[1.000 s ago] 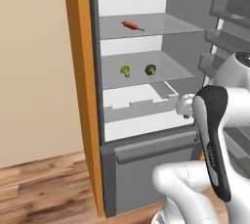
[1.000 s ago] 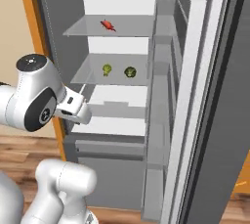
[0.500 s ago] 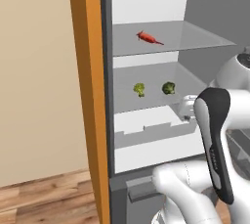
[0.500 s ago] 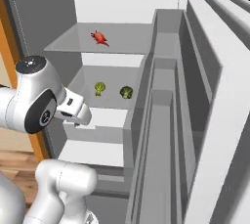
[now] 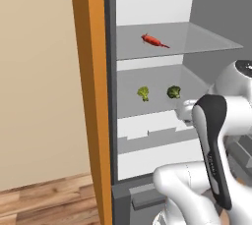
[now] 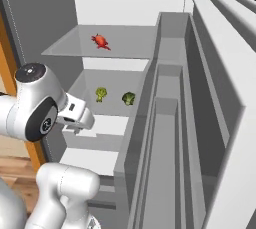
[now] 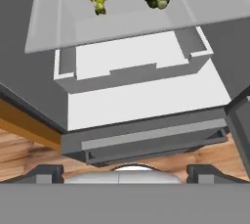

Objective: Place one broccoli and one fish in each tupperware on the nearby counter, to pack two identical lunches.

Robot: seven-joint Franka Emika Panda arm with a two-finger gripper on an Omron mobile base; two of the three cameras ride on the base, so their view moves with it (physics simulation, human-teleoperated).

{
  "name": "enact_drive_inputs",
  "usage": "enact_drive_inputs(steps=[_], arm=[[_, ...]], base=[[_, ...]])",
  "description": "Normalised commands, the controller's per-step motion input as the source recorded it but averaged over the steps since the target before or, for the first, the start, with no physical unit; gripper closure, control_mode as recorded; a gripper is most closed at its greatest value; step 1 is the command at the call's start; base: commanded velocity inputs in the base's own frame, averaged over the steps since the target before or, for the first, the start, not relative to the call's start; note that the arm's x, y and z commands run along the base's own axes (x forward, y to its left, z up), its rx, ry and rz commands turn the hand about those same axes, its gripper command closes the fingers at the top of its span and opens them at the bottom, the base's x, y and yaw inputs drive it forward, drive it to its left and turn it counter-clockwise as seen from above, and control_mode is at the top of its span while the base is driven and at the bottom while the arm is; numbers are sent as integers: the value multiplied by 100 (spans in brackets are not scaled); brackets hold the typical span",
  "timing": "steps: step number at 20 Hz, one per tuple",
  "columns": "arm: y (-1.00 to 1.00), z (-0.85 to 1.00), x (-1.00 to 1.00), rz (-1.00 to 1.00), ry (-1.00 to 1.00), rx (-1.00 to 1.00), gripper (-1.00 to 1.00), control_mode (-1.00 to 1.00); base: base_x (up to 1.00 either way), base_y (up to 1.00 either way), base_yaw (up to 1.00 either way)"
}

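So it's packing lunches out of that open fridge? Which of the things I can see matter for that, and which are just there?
For the job:
- lighter broccoli, middle shelf
- darker broccoli beside it, apart
- red fish on the upper glass shelf
- the gripper, open, holding nothing

Just there:
- white drawer below the broccoli
- door bins
- wooden floor

Arm folded up from base, elbow high, forearm angled forward and down. Gripper (image 7: 118, 171) at wrist end, pointing forward and downward. Jaws spread wide, nothing between them. Finger tips (image 7: 47, 173) dark, far apart at the hand view's bottom edge.
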Motion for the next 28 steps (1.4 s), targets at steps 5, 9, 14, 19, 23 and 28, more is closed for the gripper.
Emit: enact_drive_inputs(steps=[5,9,14,19,23,28], arm=[[0,-37,22,7,-31,-4,-100,-100],[0,-4,41,6,-11,0,-100,-100],[3,-3,54,2,6,0,-100,-100],[9,-26,60,0,0,0,-100,-100],[6,-34,60,0,-1,0,-100,-100],[5,-28,50,0,-3,0,-100,-100]], base=[[0,0,0],[0,0,0],[0,0,0],[0,0,0],[0,0,0],[0,0,0]])
